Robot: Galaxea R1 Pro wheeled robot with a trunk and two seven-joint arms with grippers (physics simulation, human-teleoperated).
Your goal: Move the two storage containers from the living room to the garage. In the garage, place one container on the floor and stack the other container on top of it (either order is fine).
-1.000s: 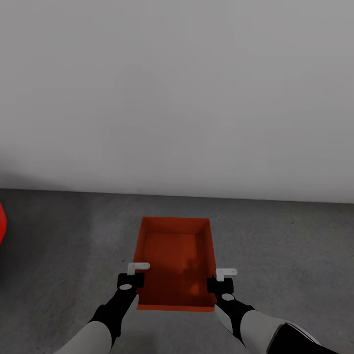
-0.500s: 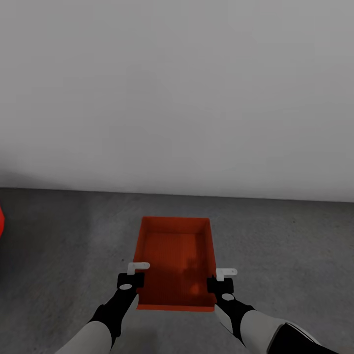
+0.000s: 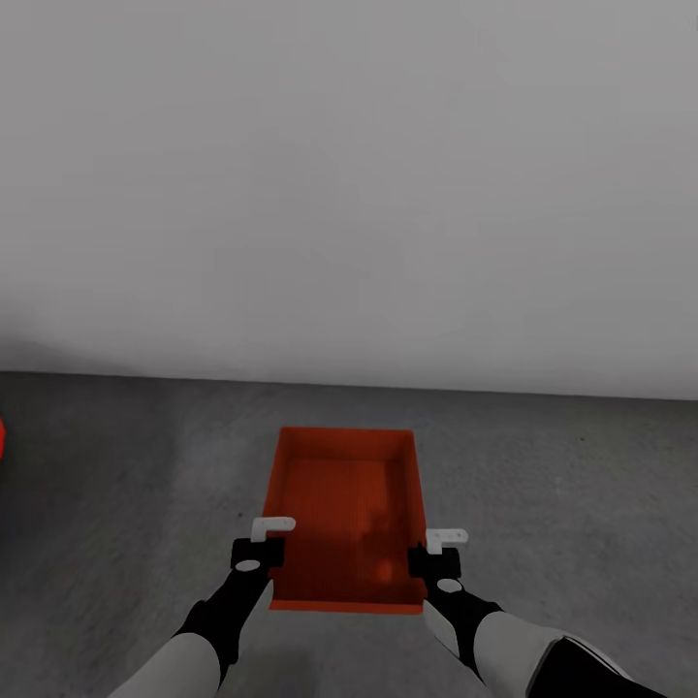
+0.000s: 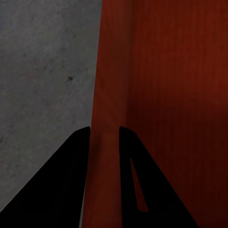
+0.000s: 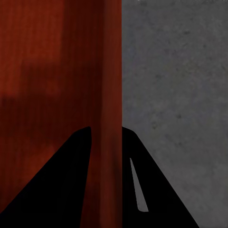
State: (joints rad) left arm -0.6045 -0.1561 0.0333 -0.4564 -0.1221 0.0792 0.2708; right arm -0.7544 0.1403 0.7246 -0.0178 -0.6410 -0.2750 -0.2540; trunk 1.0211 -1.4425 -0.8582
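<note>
- The storage container [image 3: 349,514], an orange-red open box, sits between the two sets of jaws, each gripping one long side wall near the end closest to the robot.
- The left gripper [image 3: 260,548] has its jaws clamped on the left wall; in the left wrist view [image 4: 103,142] the thin wall runs straight up between the two dark fingers, one inside the box and one outside.
- The right gripper [image 3: 436,555] mirrors it: its jaws are closed on the right wall, and in the right wrist view [image 5: 105,142] the wall fills the gap between the fingers.
- Holding opposite walls at matching points looks meant to keep the box level and stop it twisting, as thin walls would flex under a one-sided grip.
- I cannot tell whether the box rests on the floor [image 3: 562,485] or hangs just above it.
- The floor outside both jaws is dark grey, mottled concrete, so this is probably the garage.
- Beyond the box's far end a plain pale wall [image 3: 349,194] meets the floor.
- Well out past the left jaws, a sliver of a red object [image 3: 2,436] shows at the edge; too little to identify.
</note>
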